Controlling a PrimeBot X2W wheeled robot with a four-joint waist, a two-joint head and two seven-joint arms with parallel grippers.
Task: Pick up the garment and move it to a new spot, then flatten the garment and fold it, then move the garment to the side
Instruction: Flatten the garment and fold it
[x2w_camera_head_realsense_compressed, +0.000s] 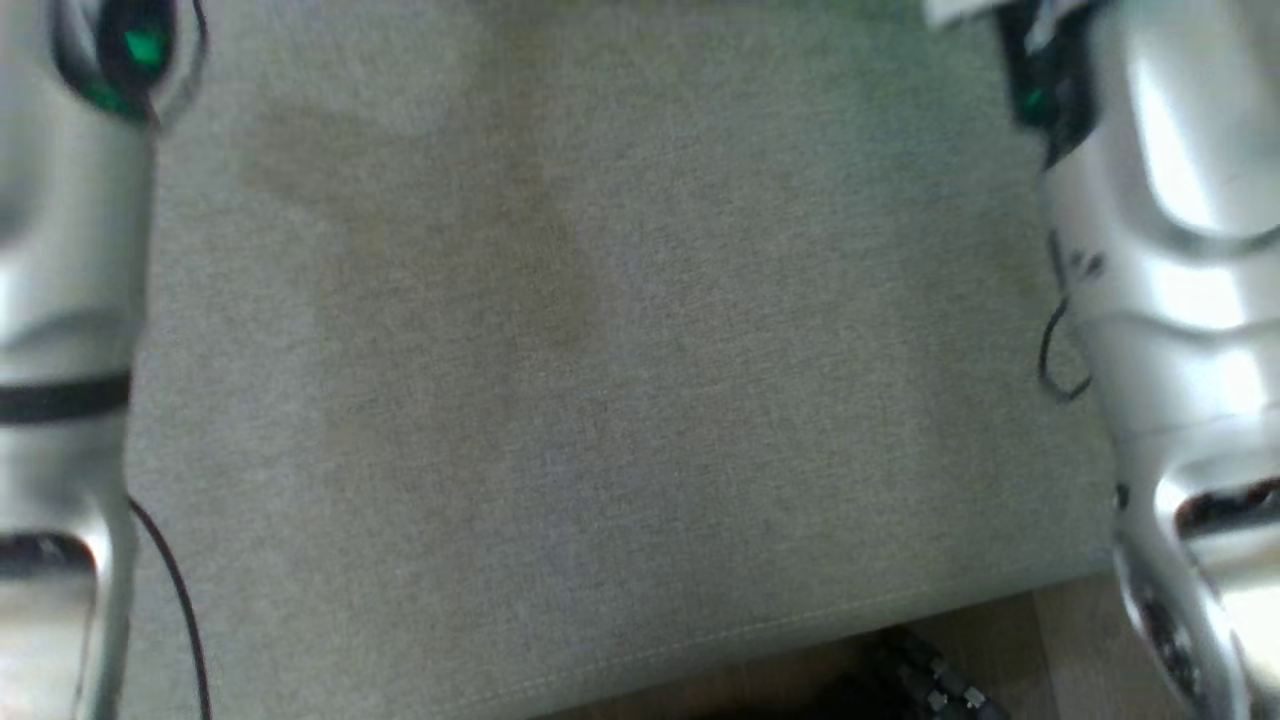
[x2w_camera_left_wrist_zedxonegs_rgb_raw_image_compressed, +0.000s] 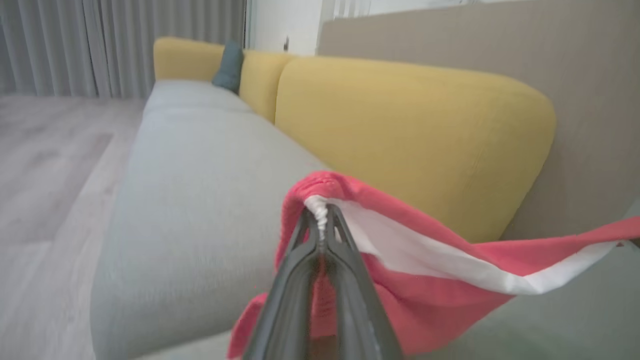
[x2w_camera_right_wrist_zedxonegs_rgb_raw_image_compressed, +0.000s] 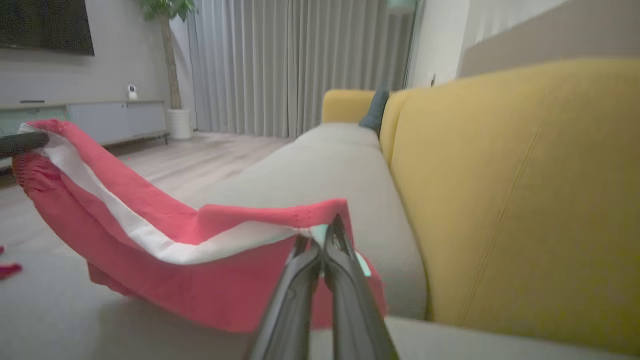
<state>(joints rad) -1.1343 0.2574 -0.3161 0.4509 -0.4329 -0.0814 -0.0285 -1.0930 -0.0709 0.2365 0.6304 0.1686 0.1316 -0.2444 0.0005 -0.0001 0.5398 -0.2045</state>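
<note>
1. Head view: two pale forearms, one at the left edge (x2w_camera_head_realsense_compressed: 70, 300) and one at the right edge (x2w_camera_head_realsense_compressed: 1170, 250), frame a bare grey seat cushion (x2w_camera_head_realsense_compressed: 600, 350). A strip of wood floor (x2w_camera_head_realsense_compressed: 1060, 620) runs along the bottom, and one thin black cable (x2w_camera_head_realsense_compressed: 175, 590) trails by the left forearm.

2. Left wrist view: the left gripper (x2w_camera_left_wrist_zedxonegs_rgb_raw_image_compressed: 320, 210) has its two dark fingers pressed together, clamped on the bunched white band of one red garment (x2w_camera_left_wrist_zedxonegs_rgb_raw_image_compressed: 430, 295). The cloth is held up off the sofa and stretches away to the frame's right edge. Behind it are two yellow back cushions (x2w_camera_left_wrist_zedxonegs_rgb_raw_image_compressed: 400, 130), one dark teal cushion (x2w_camera_left_wrist_zedxonegs_rgb_raw_image_compressed: 229, 67) and grey curtains (x2w_camera_left_wrist_zedxonegs_rgb_raw_image_compressed: 115, 45).

3. Right wrist view: the right gripper (x2w_camera_right_wrist_zedxonegs_rgb_raw_image_compressed: 320, 232) is likewise closed tight on the white band at the garment's other end. The garment sags in one curve across to the left gripper's dark finger at the frame's left edge. Whether its lower edge touches the seat cannot be told. This angle brings in a low cabinet (x2w_camera_right_wrist_zedxonegs_rgb_raw_image_compressed: 100, 117), one potted plant (x2w_camera_right_wrist_zedxonegs_rgb_raw_image_compressed: 170, 60), a dark screen (x2w_camera_right_wrist_zedxonegs_rgb_raw_image_compressed: 45, 25) and one small red scrap (x2w_camera_right_wrist_zedxonegs_rgb_raw_image_compressed: 7, 270) at the far left.
</note>
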